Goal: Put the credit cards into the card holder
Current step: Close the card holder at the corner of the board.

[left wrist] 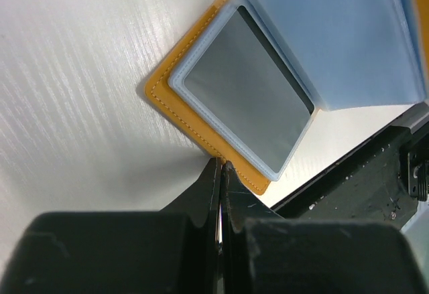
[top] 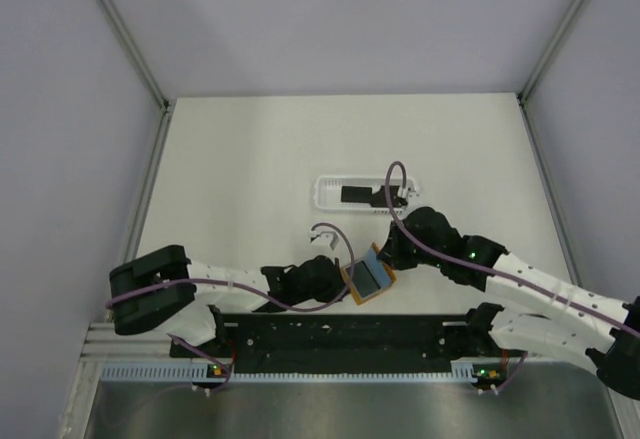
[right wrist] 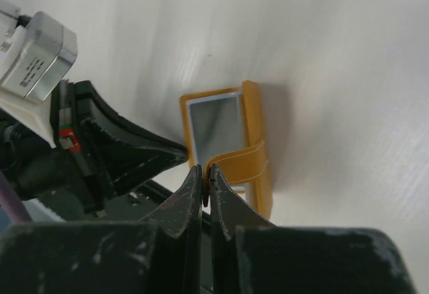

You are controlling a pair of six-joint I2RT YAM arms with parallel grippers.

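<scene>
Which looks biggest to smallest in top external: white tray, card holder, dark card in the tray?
1. white tray, widest by far
2. card holder, open
3. dark card in the tray, smallest

The top view looks down from above and behind the arm bases over the whole bench (top: 250, 154); each wrist view sits close, looking past the left hand (left wrist: 220, 165) or right hand (right wrist: 206, 171); all three share the card holder (top: 367, 277).
</scene>
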